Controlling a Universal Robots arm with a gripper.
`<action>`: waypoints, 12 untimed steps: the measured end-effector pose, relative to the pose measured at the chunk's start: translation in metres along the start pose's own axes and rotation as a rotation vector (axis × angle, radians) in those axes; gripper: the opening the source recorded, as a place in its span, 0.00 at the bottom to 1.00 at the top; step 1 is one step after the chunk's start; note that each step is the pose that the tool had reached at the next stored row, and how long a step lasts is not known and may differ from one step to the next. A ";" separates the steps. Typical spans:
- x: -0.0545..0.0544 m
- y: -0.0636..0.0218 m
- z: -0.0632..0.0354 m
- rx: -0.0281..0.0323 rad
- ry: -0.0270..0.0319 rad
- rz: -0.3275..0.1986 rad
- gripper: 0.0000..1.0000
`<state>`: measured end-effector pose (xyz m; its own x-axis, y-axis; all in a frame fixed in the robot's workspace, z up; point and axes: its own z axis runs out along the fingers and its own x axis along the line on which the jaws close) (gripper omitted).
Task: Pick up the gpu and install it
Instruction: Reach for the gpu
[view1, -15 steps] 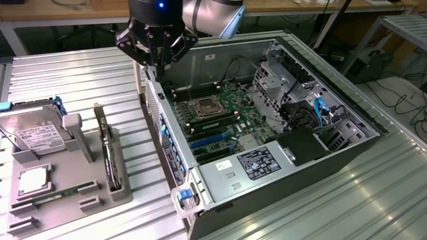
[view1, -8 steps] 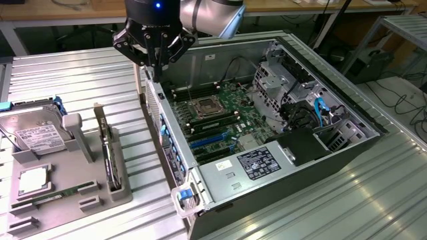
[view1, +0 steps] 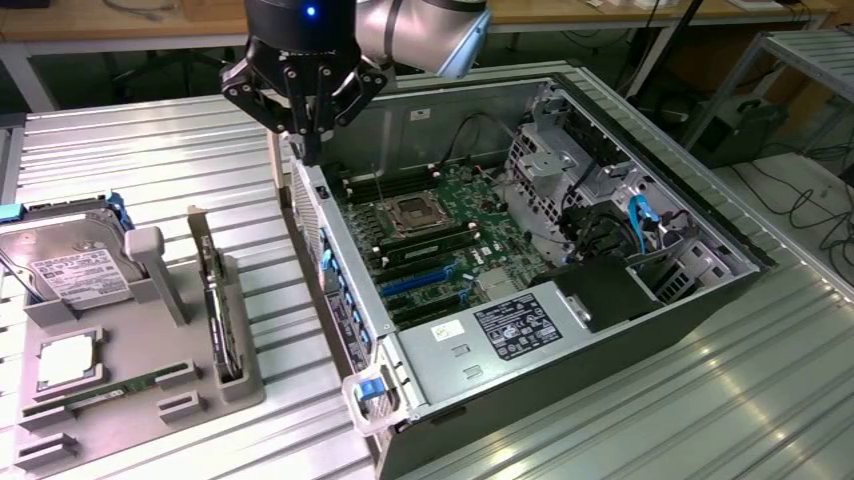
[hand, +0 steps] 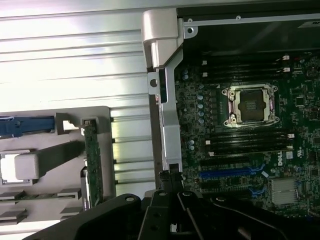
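The gpu (view1: 212, 300) stands on edge in a slot of the grey holder (view1: 147, 410) on the exterior view's left, a thin green card with a metal bracket at its top. In the wrist view the gpu (hand: 93, 165) appears as a narrow green strip in that holder. My gripper (view1: 310, 148) hangs above the far end of the left wall of the open computer case (view1: 334, 260), to the right of the gpu and well above it. Its fingers are shut and hold nothing. The gripper (hand: 169, 181) points down at the case's edge rail.
Inside the case lie the motherboard (view1: 434, 225), the blue expansion slots (view1: 416, 285) and the power supply (view1: 501, 330). The holder also carries a silver hard drive (view1: 80, 268) and a narrow green memory stick (view1: 123, 385). Ribbed metal table (view1: 160, 160) surrounds everything.
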<state>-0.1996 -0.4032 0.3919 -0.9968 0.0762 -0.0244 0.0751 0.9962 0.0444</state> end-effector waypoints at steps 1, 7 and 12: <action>0.001 -0.0001 0.0000 0.0000 0.0000 0.000 0.11; 0.004 -0.0007 0.0000 0.0000 0.0000 0.000 0.11; 0.006 -0.0012 -0.0001 0.0000 0.0000 0.000 0.11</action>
<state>-0.2054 -0.4040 0.3918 -0.9968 0.0762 -0.0245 0.0751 0.9962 0.0444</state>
